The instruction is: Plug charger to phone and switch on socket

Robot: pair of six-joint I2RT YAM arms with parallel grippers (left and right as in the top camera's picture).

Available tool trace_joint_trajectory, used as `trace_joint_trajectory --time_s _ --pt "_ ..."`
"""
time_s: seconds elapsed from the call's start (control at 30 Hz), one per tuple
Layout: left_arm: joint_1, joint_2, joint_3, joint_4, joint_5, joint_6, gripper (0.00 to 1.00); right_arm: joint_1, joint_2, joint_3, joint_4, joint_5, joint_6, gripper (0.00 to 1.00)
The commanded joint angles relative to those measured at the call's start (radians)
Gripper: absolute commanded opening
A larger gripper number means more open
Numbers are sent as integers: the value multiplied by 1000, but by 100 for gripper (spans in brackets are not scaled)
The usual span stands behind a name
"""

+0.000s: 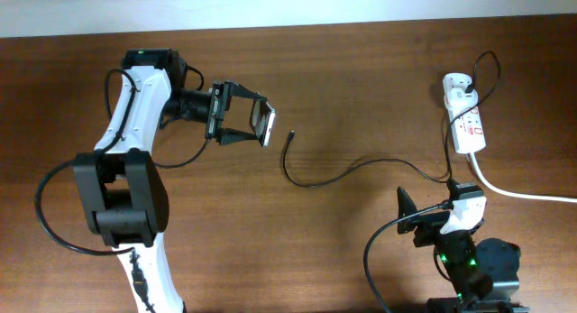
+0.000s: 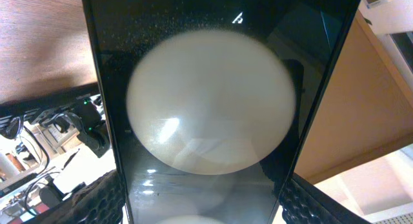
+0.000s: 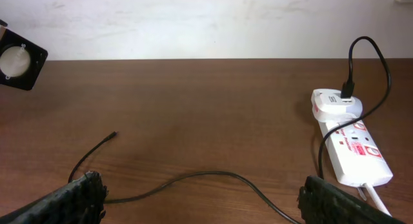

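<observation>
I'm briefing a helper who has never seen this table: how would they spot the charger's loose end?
On the brown wooden table, find the white oblong power strip at the right. A thin black cable trails left from it to mid-table, ending in a small connector tip. Unlike the strip's thick white cord, it is slim, dark and unplugged.

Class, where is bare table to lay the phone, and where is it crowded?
Free: between the charger tip and the power strip; also the near side below the charger, beside the right gripper. Crowded: around the power strip.

Left arm (image 1: 133,115): white links, black joints, black cable, green light. Right hand (image 3: 203,188) fingers (image 3: 80,195): black, ribbed.
</observation>
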State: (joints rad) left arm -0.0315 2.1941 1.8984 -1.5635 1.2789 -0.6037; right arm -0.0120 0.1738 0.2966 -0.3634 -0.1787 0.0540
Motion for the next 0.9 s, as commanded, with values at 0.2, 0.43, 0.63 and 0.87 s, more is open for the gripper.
trace_joint_trajectory --time_s 0.2,0.43,0.63,0.87 --pt "4 -1 23 -2 31 -10 1 5 30 24 3 -55 8 99" --pt "4 -1 23 -26 35 -10 2 5 30 24 3 -80 34 99" --pt "4 -1 23 -51 47 -10 2 5 31 24 -1 -88 34 99" --pt "4 -1 23 -66 52 -10 1 5 91 88 -62 -88 60 99"
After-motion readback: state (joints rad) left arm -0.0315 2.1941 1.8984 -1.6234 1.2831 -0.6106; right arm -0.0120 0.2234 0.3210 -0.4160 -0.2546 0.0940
